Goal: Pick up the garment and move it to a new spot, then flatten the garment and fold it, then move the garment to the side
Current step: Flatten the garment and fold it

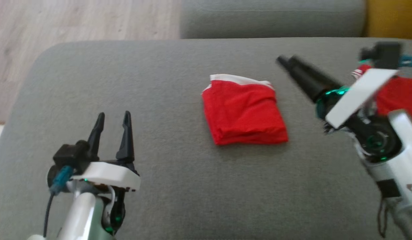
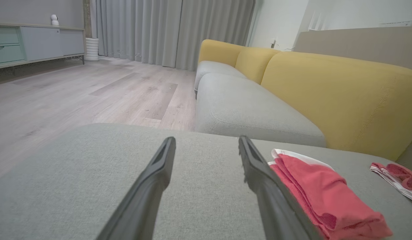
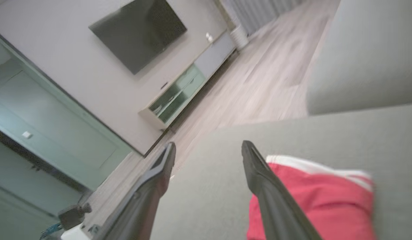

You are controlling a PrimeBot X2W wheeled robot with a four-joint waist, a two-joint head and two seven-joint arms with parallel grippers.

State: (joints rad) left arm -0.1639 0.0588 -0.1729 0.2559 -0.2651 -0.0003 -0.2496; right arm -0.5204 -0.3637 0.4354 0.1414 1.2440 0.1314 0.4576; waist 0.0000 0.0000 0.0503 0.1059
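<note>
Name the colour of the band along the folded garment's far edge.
White, on the red folded fabric garment; head view shows it best.

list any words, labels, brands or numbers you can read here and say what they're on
No text can be read in these pictures.
Folded red garment: red cloth with a white band, no print showing.
Right forearm: a small dark mark near its lower end, too blurred to read.
Television: screen dark, no legible lettering.
</note>
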